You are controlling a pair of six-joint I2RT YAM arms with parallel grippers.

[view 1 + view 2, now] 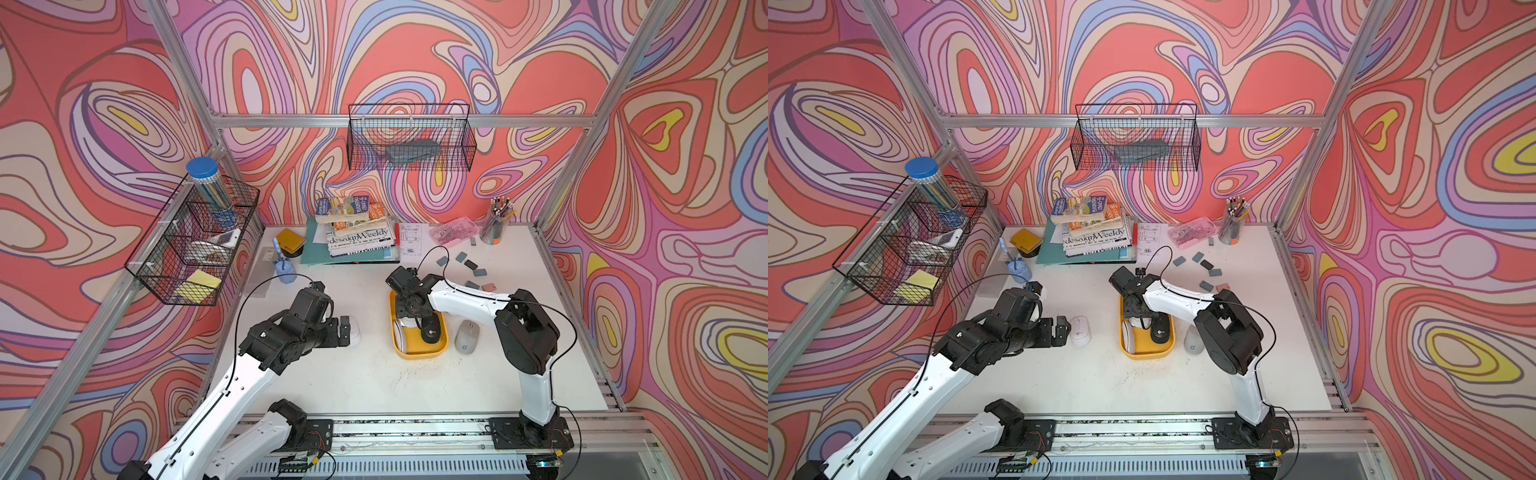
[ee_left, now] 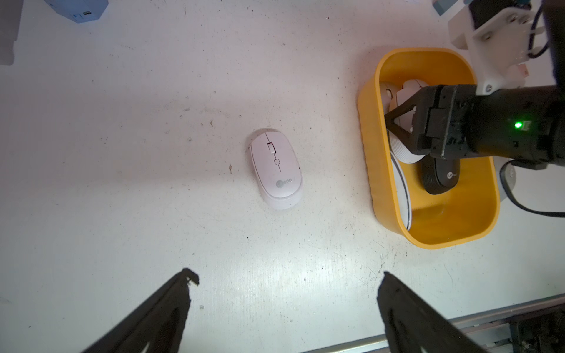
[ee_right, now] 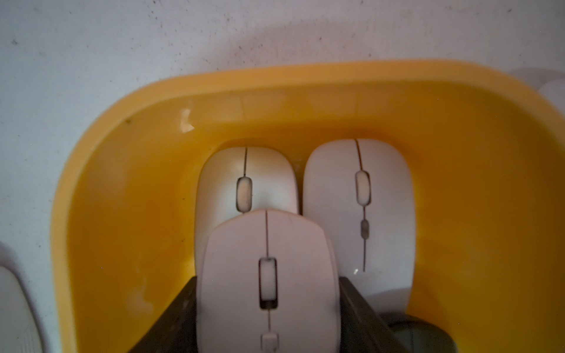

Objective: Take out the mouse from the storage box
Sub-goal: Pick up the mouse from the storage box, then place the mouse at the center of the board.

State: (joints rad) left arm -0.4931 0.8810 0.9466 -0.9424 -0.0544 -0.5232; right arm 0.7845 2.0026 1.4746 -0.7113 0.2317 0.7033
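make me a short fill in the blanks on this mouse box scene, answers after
1. The right gripper is down in the ___ storage box, closed on a white mouse.
2. The left gripper hangs with its jaws ___.
3. The black mouse lies in the box, while the grey mouse rests outside it on the ___.

Missing words: yellow; open; table.

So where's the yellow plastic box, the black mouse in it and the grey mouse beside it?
Yellow plastic box (image 2: pixel 370 171): left wrist view, outer wall.
Black mouse (image 2: pixel 440 180): left wrist view, logo end.
Grey mouse (image 1: pixel 466 336): in a top view, its shell.
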